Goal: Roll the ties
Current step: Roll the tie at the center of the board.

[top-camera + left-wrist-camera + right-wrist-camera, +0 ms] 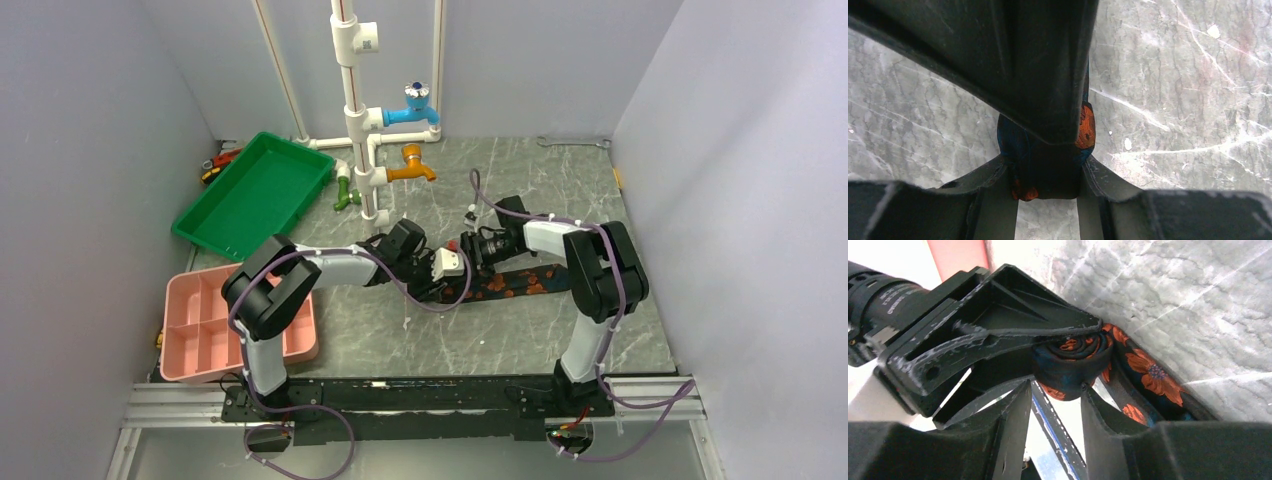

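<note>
Tie [520, 283] lies near the middle of the table [400, 330], its flat part running from the right arm's side toward the centre, black with orange-red flowers. Its near end is wound into a tight roll [1073, 362], the spiral showing in the right wrist view. The roll sits where the two grippers meet.

The left gripper [1045, 167] pinches the roll. In its own view, the fingers [988, 172] press against the bundle from both sides, and a broad dark part of the other gripper covers the roll's upper half. From the right wrist, the left gripper comes in from the left with one finger over the spiral and one under it.

The right gripper [1055, 390] has its jaws apart, with the tips on either side of the roll's lower edge. I cannot tell whether they squeeze it or only stand beside it. The unrolled tie runs away to the right of that gripper, flat on the table.

A green tray [255, 195] stands at the far left, a pink tray [175, 345] near left, white pipes [350, 100] at the back.
</note>
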Controlling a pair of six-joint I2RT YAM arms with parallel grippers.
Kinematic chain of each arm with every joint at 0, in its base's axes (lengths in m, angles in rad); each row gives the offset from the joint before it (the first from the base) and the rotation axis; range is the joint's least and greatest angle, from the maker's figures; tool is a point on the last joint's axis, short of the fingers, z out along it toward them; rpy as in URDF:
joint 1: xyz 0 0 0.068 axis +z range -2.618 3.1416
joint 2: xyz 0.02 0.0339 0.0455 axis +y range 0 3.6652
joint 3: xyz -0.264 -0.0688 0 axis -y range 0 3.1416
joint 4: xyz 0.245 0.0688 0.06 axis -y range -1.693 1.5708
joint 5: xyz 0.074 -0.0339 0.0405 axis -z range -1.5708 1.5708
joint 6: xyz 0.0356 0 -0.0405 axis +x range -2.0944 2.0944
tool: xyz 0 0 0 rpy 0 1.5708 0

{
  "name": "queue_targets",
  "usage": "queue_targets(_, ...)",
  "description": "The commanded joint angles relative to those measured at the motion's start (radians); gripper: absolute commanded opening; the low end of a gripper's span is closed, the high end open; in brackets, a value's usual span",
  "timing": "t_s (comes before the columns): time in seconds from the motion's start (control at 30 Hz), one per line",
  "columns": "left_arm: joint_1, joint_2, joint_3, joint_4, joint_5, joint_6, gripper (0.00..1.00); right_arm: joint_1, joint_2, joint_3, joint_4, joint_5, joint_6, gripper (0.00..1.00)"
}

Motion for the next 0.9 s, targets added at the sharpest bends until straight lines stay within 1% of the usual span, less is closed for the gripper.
queue_targets(0.0, -0.018, 0.069, -0.038, -0.149, -0.095, 0.014, 0.20, -0.003, 0.050, 0.020, 0.036, 0.022, 0.024, 0.37)
queue_targets(0.07, -0.019, 0.076, -0.033, -0.149, -0.102, 0.008, 0.22, -0.003, 0.075, 0.041, 0.009, 0.032, 0.003, 0.27)
queue_targets(0.13, -0.019, 0.082, -0.027, -0.143, -0.103, -0.001, 0.26, -0.002, 0.089, 0.051, -0.028, 0.049, -0.031, 0.09)
queue_targets(0.17, -0.020, 0.081, -0.024, -0.139, -0.099, -0.005, 0.30, -0.002, 0.096, 0.056, -0.057, 0.067, -0.056, 0.00)
queue_targets(0.2, -0.017, 0.082, -0.020, -0.131, -0.095, -0.010, 0.41, -0.002, 0.103, 0.060, -0.087, 0.094, -0.082, 0.00)
queue_targets(0.27, -0.014, 0.072, -0.024, -0.089, -0.076, -0.032, 0.53, -0.006, 0.116, 0.072, -0.143, 0.153, -0.144, 0.00)
queue_targets(0.33, -0.002, 0.054, -0.045, -0.005, -0.033, -0.058, 0.64, -0.008, 0.126, 0.079, -0.176, 0.212, -0.174, 0.00)
queue_targets(0.37, 0.003, 0.044, -0.057, 0.049, -0.016, -0.070, 0.67, -0.008, 0.129, 0.082, -0.189, 0.241, -0.182, 0.00)
queue_targets(0.5, 0.005, 0.008, -0.114, 0.287, 0.056, -0.104, 0.72, -0.014, 0.137, 0.085, -0.204, 0.349, -0.185, 0.00)
queue_targets(0.57, 0.004, 0.012, -0.131, 0.410, 0.085, -0.129, 0.73, -0.016, 0.138, 0.091, -0.201, 0.383, -0.182, 0.00)
queue_targets(0.63, -0.001, 0.036, -0.118, 0.491, 0.104, -0.151, 0.71, -0.016, 0.147, 0.101, -0.203, 0.407, -0.182, 0.00)
queue_targets(0.73, -0.017, 0.092, -0.080, 0.556, 0.127, -0.173, 0.69, -0.016, 0.164, 0.120, -0.198, 0.431, -0.182, 0.00)
queue_targets(0.87, -0.041, 0.148, -0.018, 0.572, 0.147, -0.192, 0.68, -0.015, 0.179, 0.136, -0.198, 0.435, -0.186, 0.00)
